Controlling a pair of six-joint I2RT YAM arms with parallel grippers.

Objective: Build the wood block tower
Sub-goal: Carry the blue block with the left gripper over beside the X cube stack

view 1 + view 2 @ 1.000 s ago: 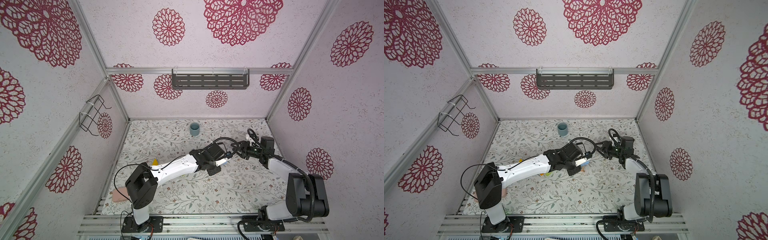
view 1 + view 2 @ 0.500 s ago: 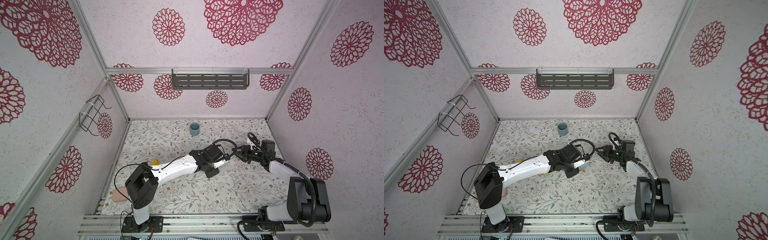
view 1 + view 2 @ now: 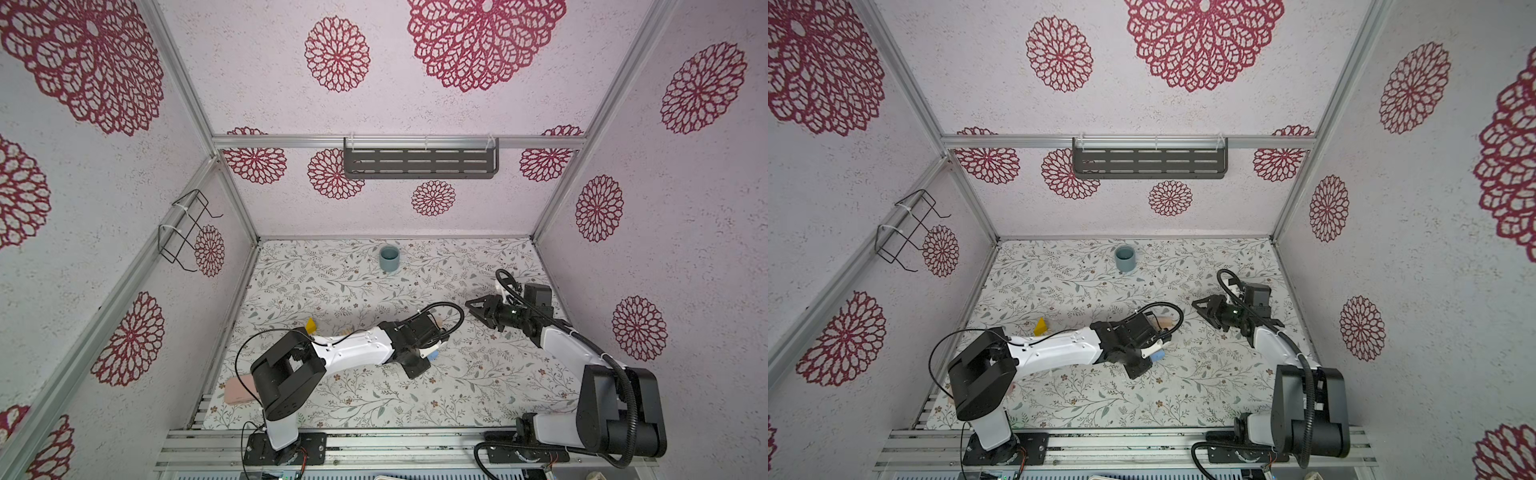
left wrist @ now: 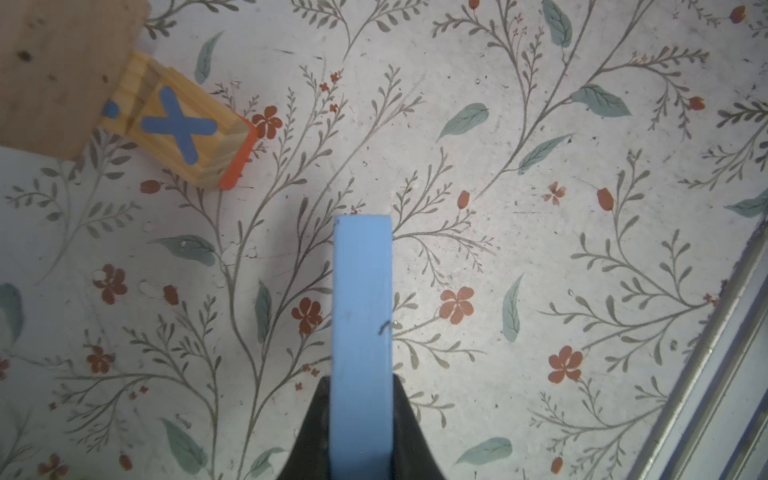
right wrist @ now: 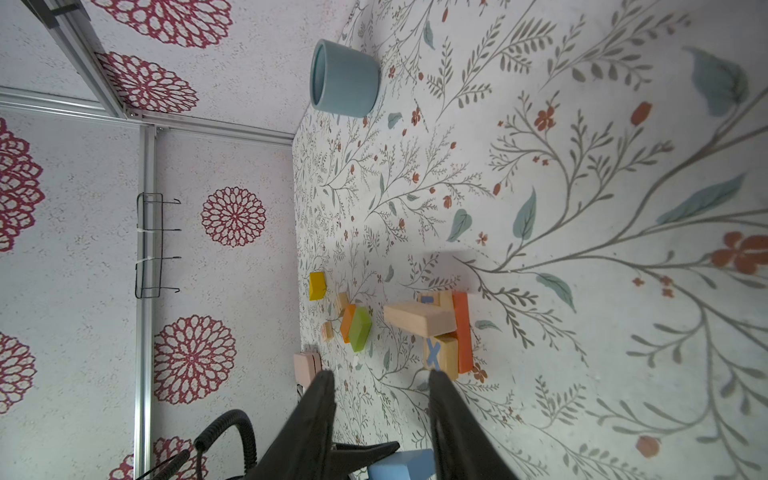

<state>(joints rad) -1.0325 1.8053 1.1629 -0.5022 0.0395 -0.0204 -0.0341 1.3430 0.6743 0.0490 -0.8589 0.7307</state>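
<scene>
My left gripper is shut on a blue block, which sticks out past its jaws above the mat. In both top views the blue block shows at the tip of the left gripper. Beside it stands the tower: letter cubes with a tan block across them and a red-orange block against them. My right gripper is open and empty, apart from the tower. A yellow wedge, a green block and an orange block lie further left.
A grey-blue cup stands near the back wall. A pink flat case lies at the front left corner, partly behind the left arm's base. Small tan cubes lie by the green block. A wire rack hangs on the left wall.
My left gripper has moved toward the front with the blue block in it. My right gripper has drawn slightly away from it and its jaws have narrowed a little.
</scene>
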